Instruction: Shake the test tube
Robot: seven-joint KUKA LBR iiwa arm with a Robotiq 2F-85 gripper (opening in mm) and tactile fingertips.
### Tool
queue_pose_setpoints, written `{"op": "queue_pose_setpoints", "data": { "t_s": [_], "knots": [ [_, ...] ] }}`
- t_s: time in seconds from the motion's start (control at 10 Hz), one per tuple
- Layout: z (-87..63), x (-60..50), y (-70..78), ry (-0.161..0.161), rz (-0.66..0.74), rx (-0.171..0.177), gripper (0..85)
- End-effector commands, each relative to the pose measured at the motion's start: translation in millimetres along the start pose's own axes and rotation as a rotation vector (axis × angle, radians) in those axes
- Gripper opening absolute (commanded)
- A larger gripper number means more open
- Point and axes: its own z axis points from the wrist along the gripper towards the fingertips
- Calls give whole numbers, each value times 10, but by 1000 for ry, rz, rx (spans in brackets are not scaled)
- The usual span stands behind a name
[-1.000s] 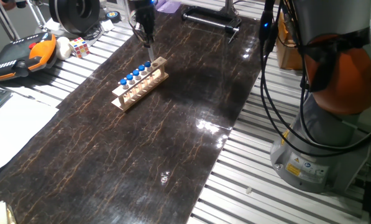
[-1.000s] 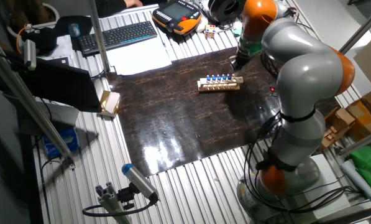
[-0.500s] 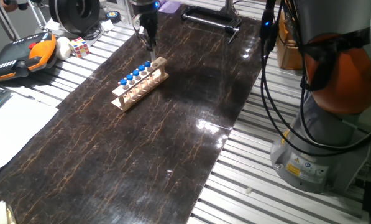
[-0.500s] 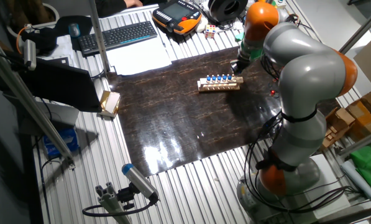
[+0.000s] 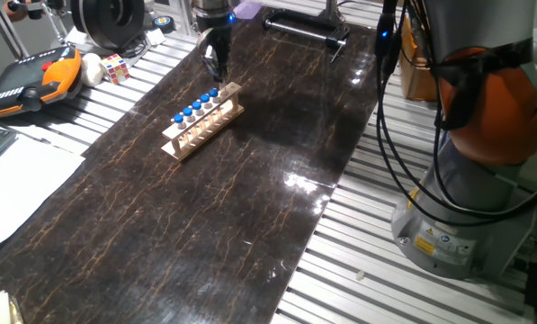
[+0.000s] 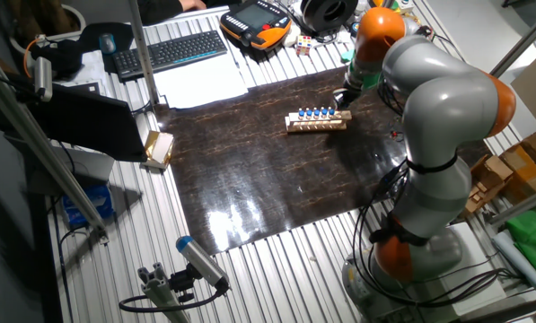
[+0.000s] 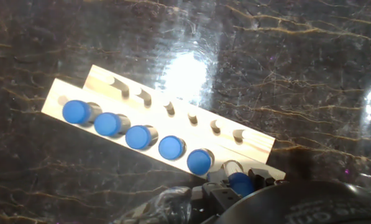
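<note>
Desk (image 5: 250,207): dark marbled top carrying my rack.
Rack (image 7: 247,144): five blue-capped tubes seated, end hole vacant.
Test tube (image 7: 240,182): lifted out, above the rack's end.
Gripper (image 7: 232,186): jaws clamped on it, lower than a second ago.

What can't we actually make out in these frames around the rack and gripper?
- Gripper state outside the hand view: fingers too small in both fixed views.
- Tube contents: caps hide them in hand view, too small elsewhere.
</note>
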Motion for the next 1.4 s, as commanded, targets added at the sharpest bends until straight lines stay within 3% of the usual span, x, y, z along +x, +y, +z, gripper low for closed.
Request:
{"op": "queue_pose_setpoints", "data": {
  "t_s": [0.0,0.2,0.6,1.3],
  "knots": [
    [23,0,-6,-2,-1,-2,63],
    [75,-3,-7,-1,-9,-6,73],
    [138,3,32,33,-97,-1,103],
    [209,82,100,38,-108,4,153]
  ]
}}
